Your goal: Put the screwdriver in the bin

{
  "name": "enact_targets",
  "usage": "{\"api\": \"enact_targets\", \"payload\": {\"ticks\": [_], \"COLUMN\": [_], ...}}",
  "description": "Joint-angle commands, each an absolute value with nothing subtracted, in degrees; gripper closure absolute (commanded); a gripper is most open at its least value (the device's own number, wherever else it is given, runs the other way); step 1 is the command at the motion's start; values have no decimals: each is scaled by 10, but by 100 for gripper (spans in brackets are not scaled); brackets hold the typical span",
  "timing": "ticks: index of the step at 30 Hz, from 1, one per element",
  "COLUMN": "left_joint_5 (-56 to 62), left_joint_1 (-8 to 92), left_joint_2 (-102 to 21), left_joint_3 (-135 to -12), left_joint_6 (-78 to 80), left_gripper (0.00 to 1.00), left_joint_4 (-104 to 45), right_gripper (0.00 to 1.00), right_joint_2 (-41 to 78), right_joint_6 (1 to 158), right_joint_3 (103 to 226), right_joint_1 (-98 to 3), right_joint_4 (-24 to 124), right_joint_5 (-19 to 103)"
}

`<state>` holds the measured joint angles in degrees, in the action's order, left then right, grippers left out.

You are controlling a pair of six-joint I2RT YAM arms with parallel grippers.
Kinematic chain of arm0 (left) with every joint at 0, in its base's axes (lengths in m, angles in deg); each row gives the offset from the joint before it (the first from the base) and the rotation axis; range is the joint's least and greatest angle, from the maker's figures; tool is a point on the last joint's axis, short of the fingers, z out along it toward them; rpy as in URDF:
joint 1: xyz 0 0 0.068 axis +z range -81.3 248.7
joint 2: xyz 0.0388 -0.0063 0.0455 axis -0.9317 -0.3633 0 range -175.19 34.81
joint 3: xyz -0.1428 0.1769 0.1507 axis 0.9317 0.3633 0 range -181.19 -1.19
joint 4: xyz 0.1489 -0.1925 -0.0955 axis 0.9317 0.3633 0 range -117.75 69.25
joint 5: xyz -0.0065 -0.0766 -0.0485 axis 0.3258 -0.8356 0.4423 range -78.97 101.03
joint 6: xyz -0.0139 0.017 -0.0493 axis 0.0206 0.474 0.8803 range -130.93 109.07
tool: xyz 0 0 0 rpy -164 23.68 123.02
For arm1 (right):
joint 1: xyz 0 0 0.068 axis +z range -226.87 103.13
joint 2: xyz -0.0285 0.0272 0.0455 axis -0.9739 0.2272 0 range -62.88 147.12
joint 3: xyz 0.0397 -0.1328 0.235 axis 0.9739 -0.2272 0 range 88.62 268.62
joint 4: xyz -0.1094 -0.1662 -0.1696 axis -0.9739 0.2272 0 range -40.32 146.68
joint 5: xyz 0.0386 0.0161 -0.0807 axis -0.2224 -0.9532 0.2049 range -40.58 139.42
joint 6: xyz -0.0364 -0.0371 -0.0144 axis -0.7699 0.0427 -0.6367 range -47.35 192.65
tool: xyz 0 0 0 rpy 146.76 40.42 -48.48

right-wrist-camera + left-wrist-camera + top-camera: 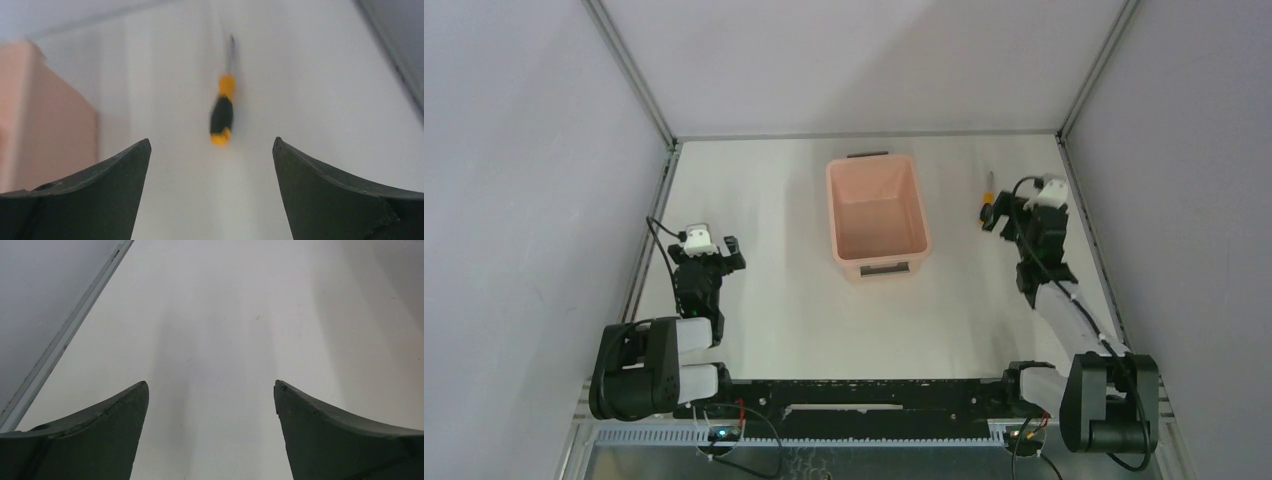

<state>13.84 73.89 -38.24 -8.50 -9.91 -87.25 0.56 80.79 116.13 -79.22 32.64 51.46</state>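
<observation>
Right gripper (pixel 211 145) has its jaws spread wide and aimed straight at the screwdriver (pixel 222 112) lying flat on the table (pixel 774 300) right of the bin (pixel 879 160), probably to straddle it, while the left gripper (pixel 211 385) hangs spread too, holding nothing.

Top cam overhead from near edge; wrist cams low, fwd; right+top share screwdriver (pixel 221 114).

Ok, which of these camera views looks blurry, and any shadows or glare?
Right wrist view: smeared, the small black-and-orange screwdriver and salmon-pink plastic bin soft-edged; left wrist view: sharp, a faint grey shadow band down the white table; top view: crisp, evenly lit, no glare.
</observation>
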Motion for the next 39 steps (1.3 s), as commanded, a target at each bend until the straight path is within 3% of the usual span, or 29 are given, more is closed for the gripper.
{"api": "enact_targets", "payload": {"ticks": [1,5,15,29,31,33,34,36,38,39], "left_joint_5": [141,141,141,141,141,141,141,141,141,141], "left_joint_1": [737,736,737,737,736,737,737,736,736,737], "left_joint_2": [-371,-371,-371,-371,-371,-371,-371,-371,-371,-371], "left_joint_3": [-113,-114,-113,-113,-113,-114,-113,-113,-113,-113], "left_joint_6": [-104,-104,-104,-104,-104,-104,-104,-104,-104,-104], "left_gripper": [0,0,0,0,0,0,0,0,0,0], "left_joint_4": [-899,-899,-899,-899,-899,-899,-899,-899,-899,-899], "right_gripper": [0,0,2,7,15,31,50,78,96,100], "right_joint_2": [31,163,496,653,656,654,652,641,626,616], "right_joint_6": [859,903,882,873,872,871,869,867,861,858], "right_joint_3": [1343,1564,1869,1905,1898,1894,1895,1898,1906,1910], "right_joint_1": [-774,-771,-742,-764,-764,-764,-775,-783,-786,-786], "right_joint_4": [472,704,917,940,938,939,940,942,949,955], "right_joint_5": [517,540,602,595,595,593,589,585,583,586]}}
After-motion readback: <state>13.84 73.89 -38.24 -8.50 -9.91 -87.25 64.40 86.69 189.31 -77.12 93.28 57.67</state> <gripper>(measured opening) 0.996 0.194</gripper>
